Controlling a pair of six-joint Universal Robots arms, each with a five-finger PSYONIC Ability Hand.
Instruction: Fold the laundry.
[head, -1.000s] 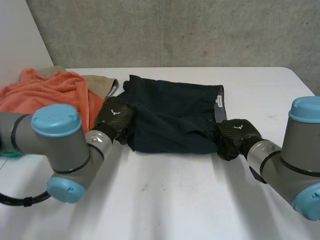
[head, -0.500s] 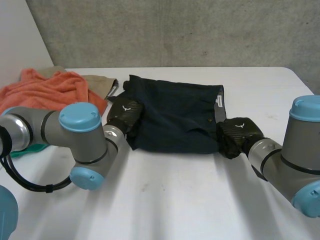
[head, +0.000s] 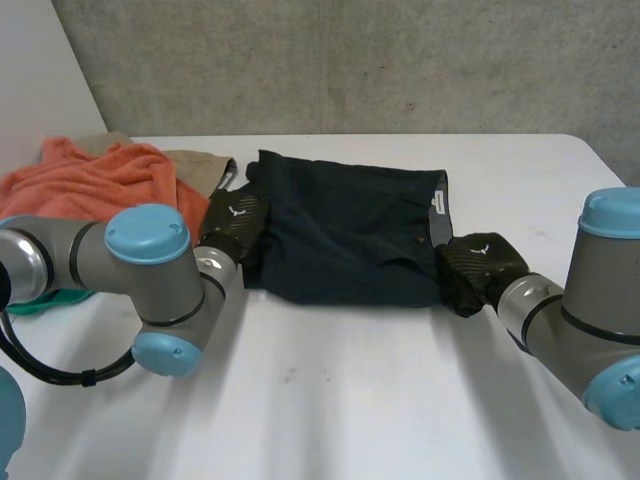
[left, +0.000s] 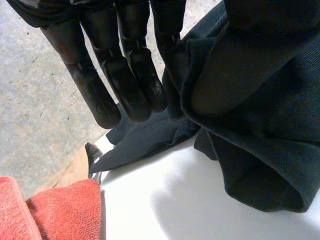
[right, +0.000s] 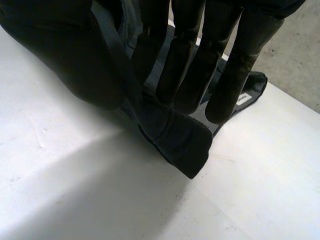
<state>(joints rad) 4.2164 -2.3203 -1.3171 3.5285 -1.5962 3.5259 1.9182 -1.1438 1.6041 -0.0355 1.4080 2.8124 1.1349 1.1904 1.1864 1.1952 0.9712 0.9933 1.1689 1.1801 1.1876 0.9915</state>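
Observation:
Dark navy shorts lie flat in the middle of the white table. My left hand is at their near left corner. In the left wrist view its straight fingers pinch a fold of the shorts against the cloth-covered thumb. My right hand is at the near right corner. In the right wrist view its fingers and thumb clamp the cloth, and a corner of the shorts sticks out below the fingertips just above the table.
A heap of orange towel lies at the back left, close to my left hand, with a beige cloth beside it and a bit of green cloth behind my left arm. A grey wall stands behind the table.
My left hand has closed on the shorts' left corner and drawn it slightly back and up. My left arm has swung. The right hand has stayed put.

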